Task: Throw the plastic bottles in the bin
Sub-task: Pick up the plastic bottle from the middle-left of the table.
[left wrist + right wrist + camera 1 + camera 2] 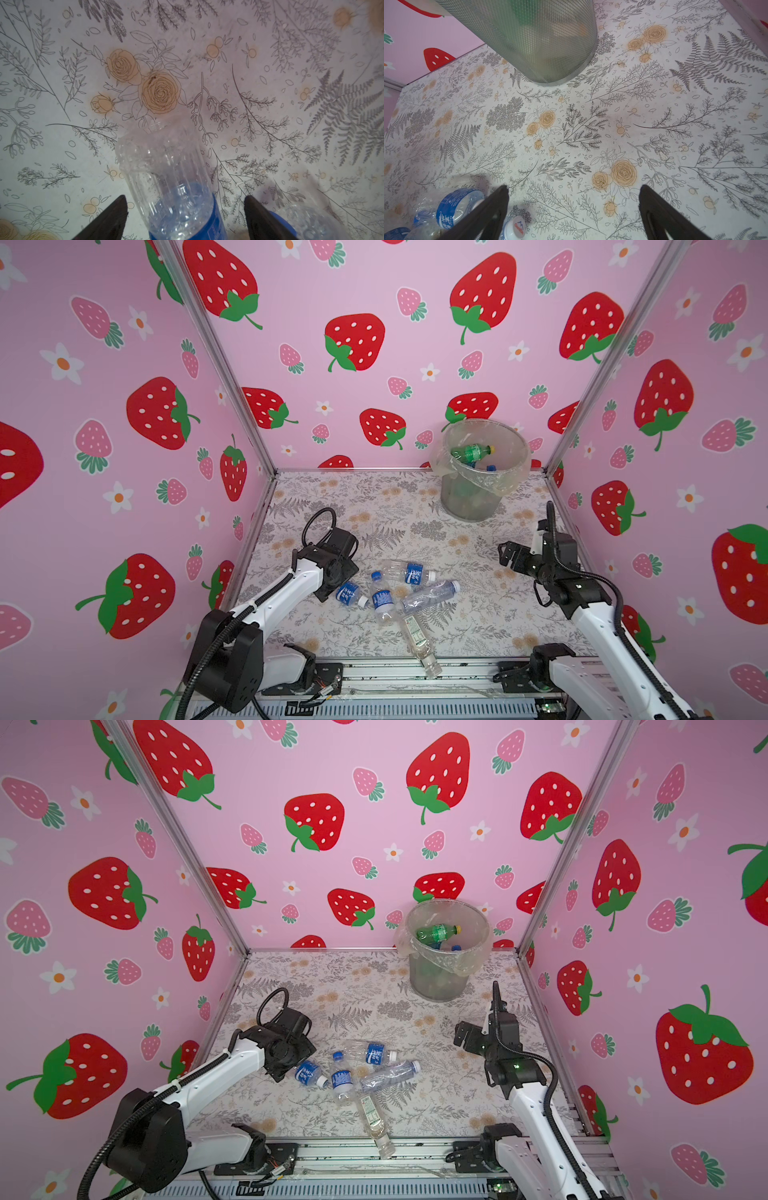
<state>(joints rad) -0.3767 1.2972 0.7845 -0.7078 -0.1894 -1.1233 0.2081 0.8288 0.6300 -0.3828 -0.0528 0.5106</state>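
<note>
Several plastic bottles lie in a loose heap at the front middle of the table in both top views. One is a clear bottle with a blue label [348, 594] [166, 176]. My left gripper [185, 197] straddles it, open, with a gap showing on each side of the bottle. Beside it lie other blue-label bottles [382, 599] [409, 572], a crumpled clear one [430, 595] and a white-label one [417, 639] over the front edge. My right gripper [574, 187] [505, 553] hangs open and empty over bare table, to the right of the heap.
The bin stands at the back right near the wall, and a green bottle [471, 452] and blue caps show inside it. Pink strawberry walls close off three sides. A metal rail [395, 676] runs along the front. In the right wrist view a white-capped bottle [517, 226] lies by one finger.
</note>
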